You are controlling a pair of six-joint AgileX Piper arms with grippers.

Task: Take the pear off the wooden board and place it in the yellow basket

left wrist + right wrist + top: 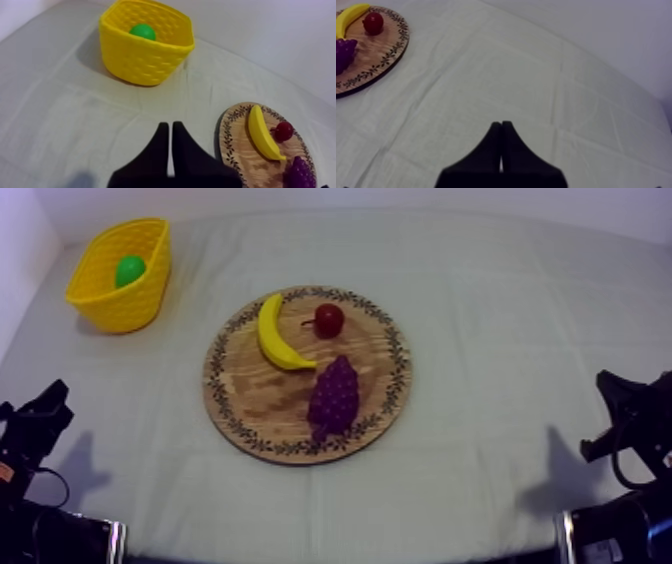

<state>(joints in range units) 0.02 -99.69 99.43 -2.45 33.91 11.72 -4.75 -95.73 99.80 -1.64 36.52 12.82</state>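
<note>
**A:** Our left hand (169, 126) and right hand (501, 123) are both clenched on nothing, well above the surface (65, 125).

**B:** Beyond them we see the board (237, 146) with banana (262, 132), grapes (300, 172) and small red fruit (283, 131).

**A:** Farthest off, the pear (143, 31) lies inside the basket (140, 62). We judge the task done.

**B:** Were we to grip it, we'd guess it is light, hard and slick. We'd pinch across its round belly.
</note>
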